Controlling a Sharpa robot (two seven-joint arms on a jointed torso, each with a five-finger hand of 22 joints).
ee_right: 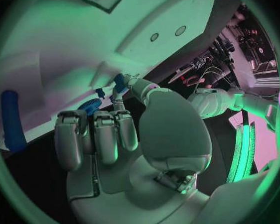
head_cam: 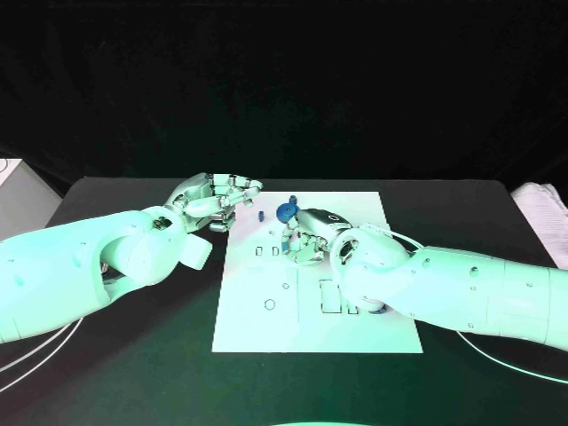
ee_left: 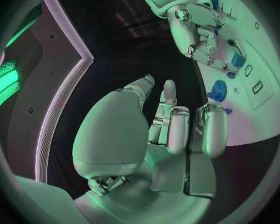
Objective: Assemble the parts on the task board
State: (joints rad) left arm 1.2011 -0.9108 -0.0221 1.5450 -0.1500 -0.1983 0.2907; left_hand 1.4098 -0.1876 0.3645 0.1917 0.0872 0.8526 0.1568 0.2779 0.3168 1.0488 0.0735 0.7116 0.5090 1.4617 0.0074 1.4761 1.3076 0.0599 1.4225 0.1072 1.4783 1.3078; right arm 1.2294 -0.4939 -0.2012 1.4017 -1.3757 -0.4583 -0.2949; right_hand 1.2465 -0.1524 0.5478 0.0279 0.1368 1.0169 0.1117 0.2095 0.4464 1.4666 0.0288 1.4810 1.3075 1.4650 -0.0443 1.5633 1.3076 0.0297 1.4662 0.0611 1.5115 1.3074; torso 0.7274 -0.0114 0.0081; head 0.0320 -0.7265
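Both white arms fill the lower head view, reaching over the black counter (head_cam: 130, 373) toward the white task board (head_cam: 312, 315), which lies in the middle with dark counter open on every side. At the board's far left corner the left robot hand (head_cam: 217, 202) hovers, fingers curled inward with nothing in them. On the board's far part the right robot hand (head_cam: 312, 238) rests beside a blue gear (head_cam: 286, 212); it holds a small blue part. From the left wrist, the left robot hand's fingers (ee_left: 177, 129) curl before the board's edge, near the gear (ee_left: 218, 90). From the right wrist, the right robot hand's fingertips (ee_right: 118, 97) pinch a small blue part (ee_right: 120, 80) by the board.
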